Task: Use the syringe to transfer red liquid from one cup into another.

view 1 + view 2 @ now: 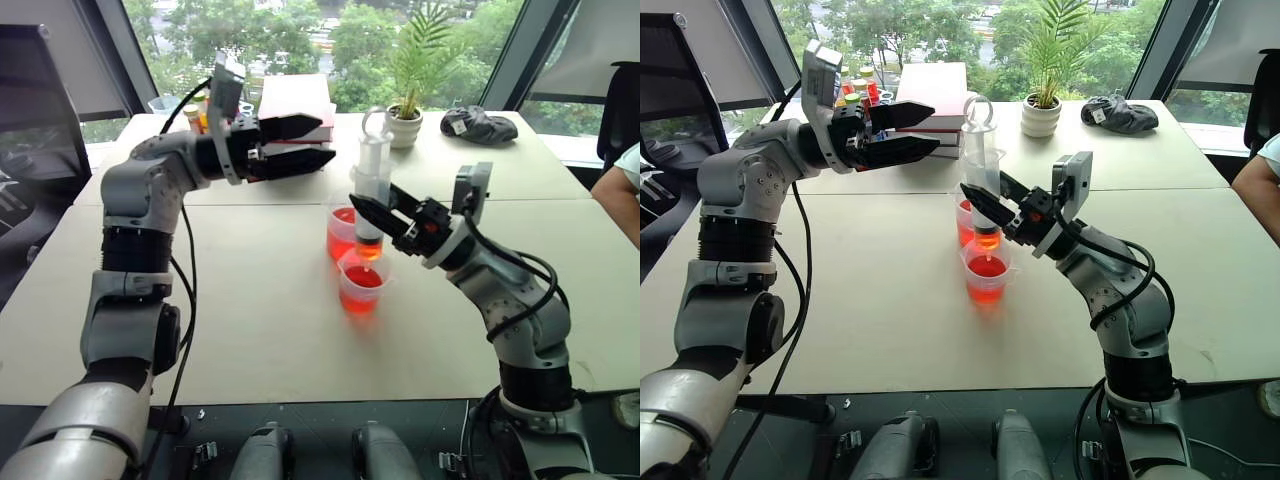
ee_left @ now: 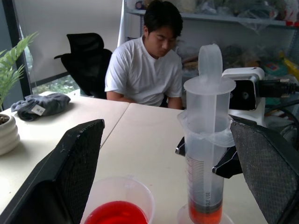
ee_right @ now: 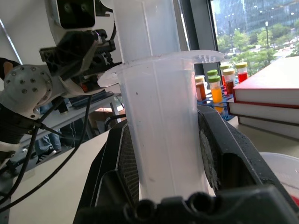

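head views: right gripper (image 1: 372, 212) clamped on the syringe (image 1: 371, 190), barrel upright, orange-red tip down just above the smaller cup (image 1: 362, 283). red liquid (image 1: 363, 290) in that cup; more in the taller cup (image 1: 342, 231) just behind it, the two cups near the middle of the pale table (image 1: 250, 300). ring-topped plunger standing above the barrel. left gripper (image 1: 300, 145) raised beside the syringe on the robot's left, jaws wide apart, holding nothing. stacked books (image 1: 297, 103), potted plant (image 1: 410, 95) and dark cloth bundle (image 1: 478, 123) along the far edge.

left wrist view: two black fingers (image 2: 70, 172) spread wide. between them the syringe with a little red liquid at the barrel's bottom, pinched by the other gripper's dark fingers. rim of a cup with red liquid beside it; cannot tell which cup. seated person in white shirt (image 2: 147, 70) past the table.

right wrist view: clear barrel and flange close up, black padded fingers (image 3: 224, 149) pressed on either side. left gripper beyond the flange. rack of capped tubes (image 3: 219, 86) next to the books.
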`<state>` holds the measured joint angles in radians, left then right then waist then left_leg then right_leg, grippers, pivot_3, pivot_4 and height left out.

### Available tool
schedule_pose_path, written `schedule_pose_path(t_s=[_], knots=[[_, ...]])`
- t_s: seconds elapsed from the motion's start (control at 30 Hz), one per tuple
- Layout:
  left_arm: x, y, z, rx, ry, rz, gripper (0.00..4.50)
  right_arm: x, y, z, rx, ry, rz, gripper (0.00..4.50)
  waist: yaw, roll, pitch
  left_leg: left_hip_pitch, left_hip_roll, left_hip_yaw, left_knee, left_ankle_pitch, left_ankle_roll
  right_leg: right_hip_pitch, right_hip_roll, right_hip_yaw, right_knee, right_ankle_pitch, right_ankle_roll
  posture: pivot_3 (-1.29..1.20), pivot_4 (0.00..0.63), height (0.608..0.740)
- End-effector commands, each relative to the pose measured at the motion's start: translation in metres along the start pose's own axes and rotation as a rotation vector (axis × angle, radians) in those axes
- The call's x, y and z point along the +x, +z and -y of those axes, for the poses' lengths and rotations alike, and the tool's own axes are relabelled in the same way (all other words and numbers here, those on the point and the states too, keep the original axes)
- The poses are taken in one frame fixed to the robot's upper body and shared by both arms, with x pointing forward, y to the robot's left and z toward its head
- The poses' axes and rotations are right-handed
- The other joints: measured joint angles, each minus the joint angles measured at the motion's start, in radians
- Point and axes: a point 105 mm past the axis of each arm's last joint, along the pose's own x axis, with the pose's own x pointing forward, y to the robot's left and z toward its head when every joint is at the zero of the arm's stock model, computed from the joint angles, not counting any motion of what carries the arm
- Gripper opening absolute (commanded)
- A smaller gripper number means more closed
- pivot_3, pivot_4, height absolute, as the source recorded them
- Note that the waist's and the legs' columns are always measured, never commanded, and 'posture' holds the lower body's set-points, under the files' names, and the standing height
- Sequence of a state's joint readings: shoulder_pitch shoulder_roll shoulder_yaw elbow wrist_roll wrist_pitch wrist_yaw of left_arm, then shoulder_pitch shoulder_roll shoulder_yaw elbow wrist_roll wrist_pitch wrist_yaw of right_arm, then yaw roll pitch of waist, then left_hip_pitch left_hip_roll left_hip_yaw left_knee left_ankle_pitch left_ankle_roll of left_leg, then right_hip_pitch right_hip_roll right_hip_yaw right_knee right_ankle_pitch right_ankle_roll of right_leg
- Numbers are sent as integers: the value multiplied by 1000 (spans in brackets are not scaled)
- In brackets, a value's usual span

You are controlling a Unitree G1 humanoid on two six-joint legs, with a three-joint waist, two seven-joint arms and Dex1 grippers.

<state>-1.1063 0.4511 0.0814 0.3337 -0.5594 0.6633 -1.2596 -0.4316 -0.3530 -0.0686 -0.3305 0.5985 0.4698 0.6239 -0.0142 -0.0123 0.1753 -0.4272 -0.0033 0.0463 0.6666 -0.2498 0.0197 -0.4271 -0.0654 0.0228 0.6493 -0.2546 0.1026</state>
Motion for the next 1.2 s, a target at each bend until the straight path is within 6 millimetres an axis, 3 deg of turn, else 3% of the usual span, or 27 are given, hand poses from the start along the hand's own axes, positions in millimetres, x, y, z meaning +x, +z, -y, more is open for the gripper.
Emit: schedule_pose_path(t_s=[0.03,0.33,0.37,0.47,0.67,0.87,1.2], knots=[[16,14,17,21,-88,34,4403,0,4,-5,-75,-3,36,1423,0,0,0,0,0,0,0,0,0,0,0,0,0,0,0,0,150,740],[38,5,16,-2,-107,31,4403,1,4,-7,-85,-13,45,1423,1,0,0,0,0,0,1,0,0,0,1,0,0,0,0,0,150,740],[40,4,15,-3,-105,34,4191,1,3,-7,-88,-13,43,1423,1,0,0,0,0,0,1,0,0,0,1,0,0,0,0,0,150,740],[43,6,15,-7,-114,55,3173,1,2,-8,-93,-13,37,1423,1,0,0,0,0,0,1,0,0,0,1,0,0,0,0,0,150,740],[46,7,15,-12,-129,62,149,0,1,-9,-101,-11,26,1423,1,0,0,0,0,0,0,0,0,0,1,0,0,0,0,0,150,740],[49,-5,21,-14,-157,16,58,0,5,-10,-116,-8,27,1423,1,0,0,0,0,0,1,0,0,0,1,0,0,0,0,0,150,740],[57,-38,29,-52,-186,-60,58,5,47,-7,-180,-6,98,1423,1,0,0,0,0,0,1,0,0,0,1,1,0,0,0,0,150,740]])
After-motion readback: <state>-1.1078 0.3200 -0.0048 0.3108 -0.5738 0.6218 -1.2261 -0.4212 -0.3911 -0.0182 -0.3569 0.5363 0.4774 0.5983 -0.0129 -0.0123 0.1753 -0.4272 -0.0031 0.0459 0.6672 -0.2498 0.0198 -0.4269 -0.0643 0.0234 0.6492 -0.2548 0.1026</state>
